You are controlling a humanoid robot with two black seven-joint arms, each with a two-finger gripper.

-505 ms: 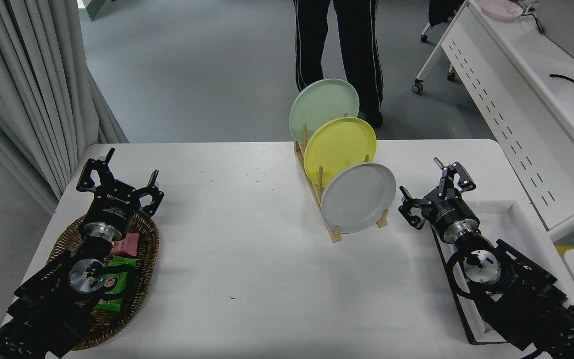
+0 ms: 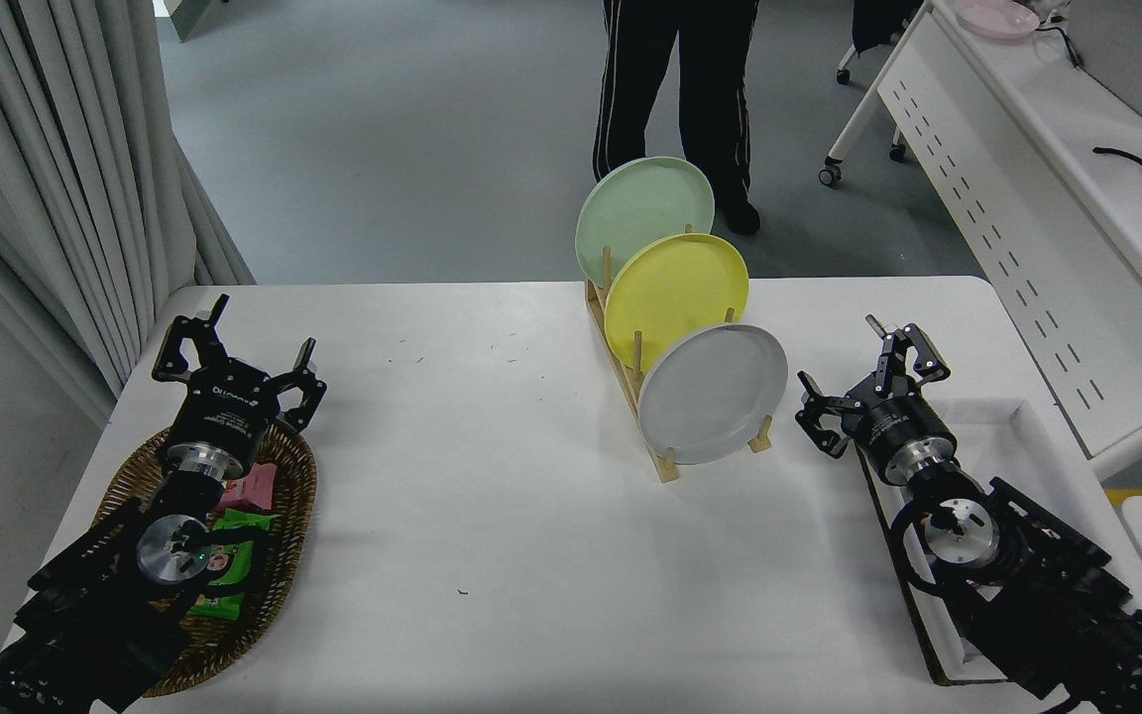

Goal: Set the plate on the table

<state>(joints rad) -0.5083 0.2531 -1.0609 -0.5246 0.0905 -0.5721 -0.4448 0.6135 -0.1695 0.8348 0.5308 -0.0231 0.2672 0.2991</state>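
The light-grey plate (image 2: 715, 394) stands on edge in the front slot of a wooden rack (image 2: 648, 428) on the white table (image 2: 492, 516). A yellow plate (image 2: 675, 297) and a pale green plate (image 2: 642, 213) stand behind it in the same rack. My right gripper (image 2: 858, 382) is open and empty, just right of the grey plate, a small gap away. My left gripper (image 2: 234, 352) is open and parked at the lower left, over a wicker basket.
A wicker basket (image 2: 279, 555) with snack packets lies at the left under the left arm. A white tray (image 2: 1012, 426) sits under the right arm. A person's legs (image 2: 675, 99) stand beyond the table. A white perforated-panel desk (image 2: 1027, 198) stands at the right.
The right gripper has not moved. The person beyond the table has stepped a little. The plates and the left arm have not moved.
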